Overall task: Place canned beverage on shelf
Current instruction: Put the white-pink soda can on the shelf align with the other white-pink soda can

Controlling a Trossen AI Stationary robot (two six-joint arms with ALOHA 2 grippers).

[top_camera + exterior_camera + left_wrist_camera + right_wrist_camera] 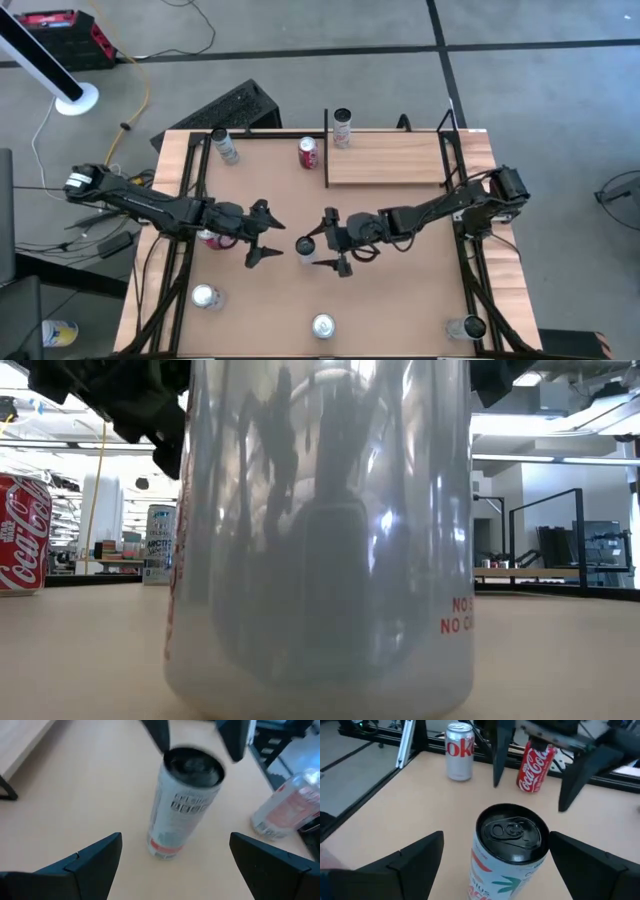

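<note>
A white can with a black top (305, 247) stands upright on the brown tabletop, between my two grippers. My right gripper (331, 243) is open. In the right wrist view its fingers (415, 857) stand on either side of the can (512, 845) without touching it. My left gripper (272, 238) is open and empty, just left of the can, facing it (185, 800). The shelf (385, 158), a pale plank with a black rail (326, 150) at its left end, lies at the far side. A can (343, 127) stands on its far left corner.
A red can (308, 152) stands left of the shelf's rail and another (210, 237) under my left arm. More cans stand at the far left (225, 145) and along the near edge (205, 297) (322, 325) (470, 327). One can (320, 540) fills the low view.
</note>
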